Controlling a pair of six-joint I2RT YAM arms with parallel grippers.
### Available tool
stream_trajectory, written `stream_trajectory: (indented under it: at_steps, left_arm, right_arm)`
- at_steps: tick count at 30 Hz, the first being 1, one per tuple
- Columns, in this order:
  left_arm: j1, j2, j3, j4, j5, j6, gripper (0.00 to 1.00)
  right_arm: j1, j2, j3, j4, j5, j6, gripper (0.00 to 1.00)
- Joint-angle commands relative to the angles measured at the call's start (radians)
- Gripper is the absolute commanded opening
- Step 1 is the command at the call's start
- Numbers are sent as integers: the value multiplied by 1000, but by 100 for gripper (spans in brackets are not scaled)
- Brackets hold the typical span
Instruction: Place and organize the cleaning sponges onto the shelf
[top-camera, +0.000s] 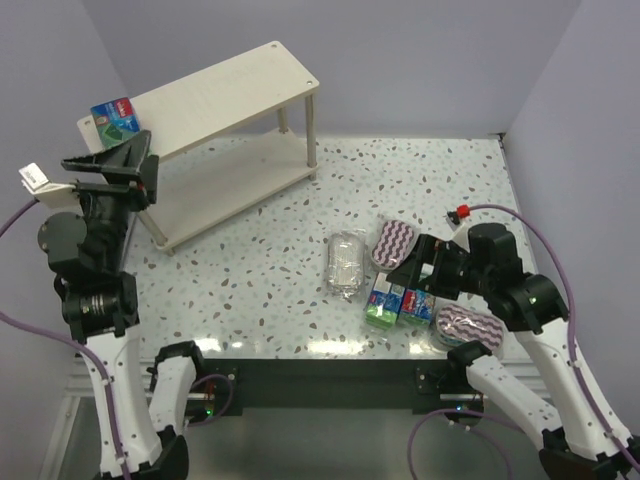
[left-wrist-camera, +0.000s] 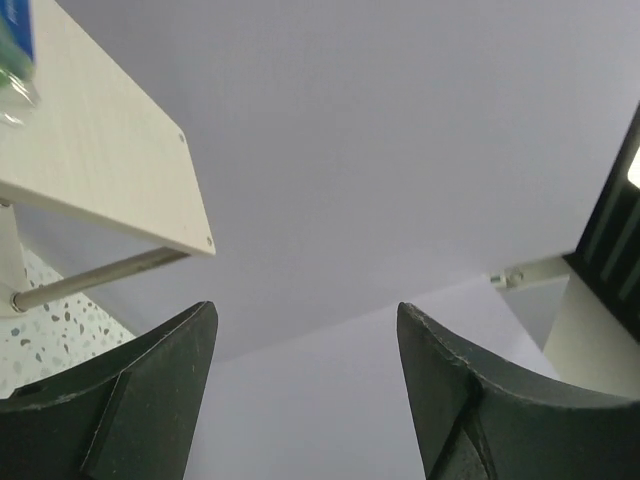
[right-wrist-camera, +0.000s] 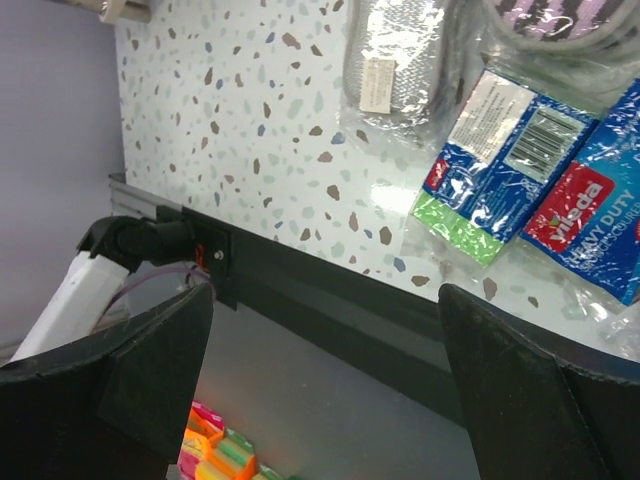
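While the left gripper (left-wrist-camera: 305, 315) holds its two dark fingers (left-wrist-camera: 150, 400) spread wide with nothing between them, it points up past the end of the shelf (left-wrist-camera: 110, 170) toward the pale wall (left-wrist-camera: 350, 150). In the overhead view this gripper is raised at the shelf's left end. A green-and-blue pack (top-camera: 114, 117) lies just beside it, on the left end of the top board; the wrist view catches only a corner of that pack.

The right gripper (right-wrist-camera: 325, 300) is also spread apart and empty, hanging over the right half of the speckled table (right-wrist-camera: 250, 130). Below it a second pack (right-wrist-camera: 495, 145) and a third pack (right-wrist-camera: 590, 215) with a red label lie side by side, touching. A striped pad (top-camera: 395, 242) sits just behind them, against their far ends. The silvery pack (top-camera: 345, 262) lies flat to their left, near but apart. The other striped pad (top-camera: 470, 325) rests to their right at the table's near edge, partly hidden by the right arm. The shelf stands well apart from this group, at the far left of the table.
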Motion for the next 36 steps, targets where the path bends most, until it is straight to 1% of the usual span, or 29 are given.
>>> stream_trajectory:
  at_steps: [1, 2, 3, 4, 5, 6, 7, 9, 10, 12, 13, 15, 16, 17, 19, 20, 22, 25, 28, 31, 36]
  left_arm:
    - [-47, -76, -75, 101, 149, 137, 78]
    - [-58, -112, -90, 107, 177, 162, 78]
    - [-72, -131, -109, 147, 206, 191, 78]
    - [-101, -146, -129, 167, 272, 251, 78]
    - [-119, -169, -155, 172, 303, 286, 78]
    - [-135, -177, -166, 146, 333, 323, 78]
    - [-159, -191, -193, 132, 398, 390, 78]
    - [-190, -214, -245, 104, 449, 444, 78]
    - [-221, -232, -291, 62, 472, 507, 78]
    - [-242, -249, -346, 54, 499, 547, 78]
    - [-273, -260, -404, 63, 527, 565, 78]
    - [-302, -285, -449, 58, 533, 588, 78]
    - [-310, -294, -468, 60, 536, 595, 78]
    - [-319, -307, -494, 58, 533, 607, 78]
    - [-343, -321, -512, 37, 522, 644, 78]
    - [-350, -321, -515, 22, 522, 656, 78]
    - [-365, -323, -528, 11, 518, 679, 78]
    - [-379, -326, -555, 6, 519, 688, 78]
    - [-385, -332, -580, 8, 522, 691, 78]
    - [-391, -332, -589, 6, 521, 694, 78]
    - [-396, -323, -595, 3, 521, 705, 78]
  right_arm:
    - [-1, 11, -19, 0, 82, -30, 98]
    - [-1, 14, -35, 3, 102, -32, 98]
    - [1, 26, -43, 5, 137, -33, 98]
    - [-1, 37, -51, 12, 157, -33, 98]
    - [1, 44, -68, 17, 171, -33, 98]
    - [-1, 66, -78, 27, 186, -32, 97]
    - [-1, 73, -92, 46, 189, -24, 96]
    - [1, 87, -150, 77, 183, -20, 92]
    - [2, 99, -196, 116, 173, -13, 90]
    - [14, 121, -238, 147, 168, -4, 89]
    - [28, 145, -253, 172, 177, 11, 89]
    - [99, 155, -299, 201, 209, 42, 89]
    - [132, 156, -313, 215, 240, 87, 89]
    - [201, 150, -337, 224, 290, 114, 89]
    - [241, 143, -362, 260, 317, 184, 88]
    - [263, 130, -387, 276, 324, 209, 85]
    - [277, 115, -414, 314, 326, 278, 82]
    - [288, 74, -466, 333, 381, 359, 77]
    - [288, 43, -526, 351, 409, 431, 74]
    - [288, 15, -563, 351, 450, 480, 69]
    - [288, -5, -606, 412, 452, 548, 56]
